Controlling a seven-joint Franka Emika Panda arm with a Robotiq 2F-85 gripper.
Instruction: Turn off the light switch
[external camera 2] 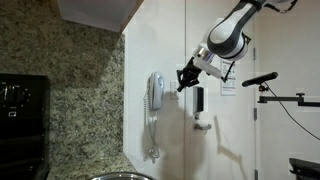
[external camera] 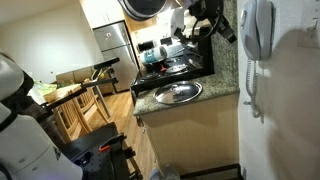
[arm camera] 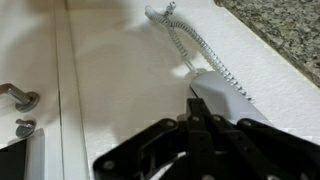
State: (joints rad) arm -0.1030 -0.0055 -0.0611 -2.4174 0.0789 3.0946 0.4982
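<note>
Wall telephone (external camera 2: 154,93): white, with a pale grey-white coiled cord (arm camera: 200,45). Gripper (arm camera: 191,100): black. Arm (external camera 2: 226,38): white with black joints. Counter (external camera: 218,86): speckled grey-brown granite. Pot lid (external camera: 178,93): silver. Refrigerator (external camera: 116,45): steel grey.

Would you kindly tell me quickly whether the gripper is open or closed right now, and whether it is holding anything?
Gripper: closed, holding nothing.
</note>
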